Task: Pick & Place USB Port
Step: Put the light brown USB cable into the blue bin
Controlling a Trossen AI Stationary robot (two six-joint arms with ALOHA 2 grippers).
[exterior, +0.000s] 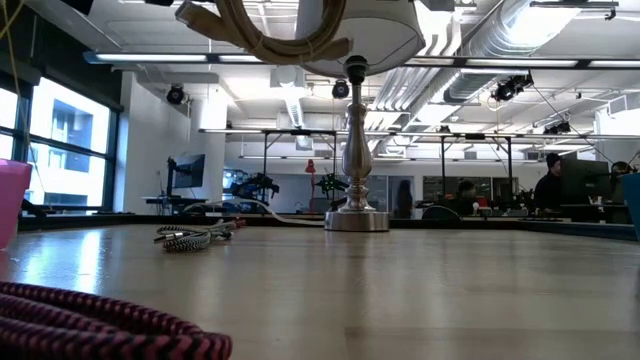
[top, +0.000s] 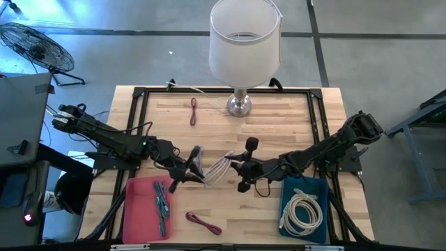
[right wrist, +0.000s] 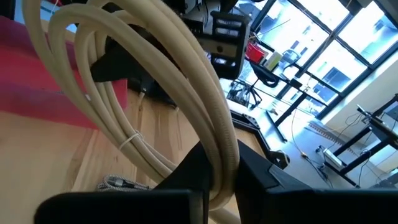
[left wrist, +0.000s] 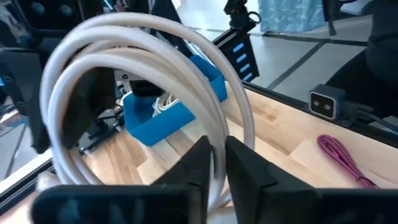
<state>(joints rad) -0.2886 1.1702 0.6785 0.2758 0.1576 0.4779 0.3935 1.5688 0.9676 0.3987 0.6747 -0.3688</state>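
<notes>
Low view, nearest the lens: a red-black braided cable [exterior: 100, 325] lies on the counter [exterior: 400, 290]. Farther off a striped cable [exterior: 195, 236] lies flat, and beyond it stands the lamp base [exterior: 356, 215]. A cream cable coil [exterior: 280, 30] hangs above the counter, clear of the surface.

High view: the coil [top: 217, 169] sits mid-counter between both arms. The left gripper [top: 197, 169] meets it from one side, the right gripper [top: 240, 169] from the other.

Left wrist view: the jaws are clenched on a strand of the coil [left wrist: 155, 62]. Right wrist view: the jaws are likewise clamped on the coil [right wrist: 143, 68]. Both grasp it at once; this reads as a hand-over.

Progress, by judgement: the blue bin [top: 304, 207] already holds a white coil [top: 301, 211], and the red tray [top: 150, 209] holds a dark cable [top: 162, 204]. Outstanding: the lifted coil is not yet placed, and loose cables remain on the counter, including a red one [top: 194, 111] near the lamp.
</notes>
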